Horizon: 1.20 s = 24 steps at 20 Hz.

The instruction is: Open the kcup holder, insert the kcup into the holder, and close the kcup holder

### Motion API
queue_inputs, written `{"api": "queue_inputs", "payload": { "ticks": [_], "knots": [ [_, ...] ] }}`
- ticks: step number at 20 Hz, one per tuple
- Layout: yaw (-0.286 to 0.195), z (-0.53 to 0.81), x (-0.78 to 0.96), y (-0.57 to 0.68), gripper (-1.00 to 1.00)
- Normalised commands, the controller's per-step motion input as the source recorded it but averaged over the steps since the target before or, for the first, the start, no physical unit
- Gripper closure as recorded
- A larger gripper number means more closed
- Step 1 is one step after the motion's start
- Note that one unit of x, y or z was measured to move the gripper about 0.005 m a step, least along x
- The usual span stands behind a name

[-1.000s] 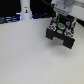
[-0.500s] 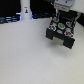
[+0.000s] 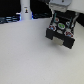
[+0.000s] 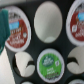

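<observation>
In the exterior view the arm sits in the upper right of the frame above the kcup holder (image 3: 61, 31), much as it did a second ago; across the three exterior pictures the only visible shift is a slight rise and then a leftward move of the arm over the black box, with nothing else on the white table (image 3: 25, 55) having moved. The holder's tray looks pulled out toward the lower right, its pod slots facing up, so the opening step seems done. The wrist view looks straight down into that tray: a kcup (image 4: 51, 64) with a green top sits in a slot low in the centre of the frame, red-topped pods (image 4: 17, 30) lie at the upper left and upper right, and an empty white slot (image 4: 48, 20) shows at the upper centre. I judge the green pod to be seated already, which would leave only pushing the tray shut. The gripper's two teal fingers are seen in the exterior view, standing wide apart, and one shows at the left edge of the wrist view. The tall white column (image 3: 24, 10) stands well apart at the upper left.
</observation>
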Motion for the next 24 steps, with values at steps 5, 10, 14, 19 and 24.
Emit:
{"api": "queue_inputs", "payload": {
  "ticks": [5,10,14,19,24],
  "knots": [
    [0.020,0.02,0.72,-0.32,-1.00],
    [0.047,-0.18,0.58,-0.16,-1.00],
    [0.082,-0.32,0.39,0.00,-1.00],
    [0.167,-0.24,0.14,0.18,-1.00],
    [0.235,-0.19,0.12,0.18,-1.00]
  ]
}}
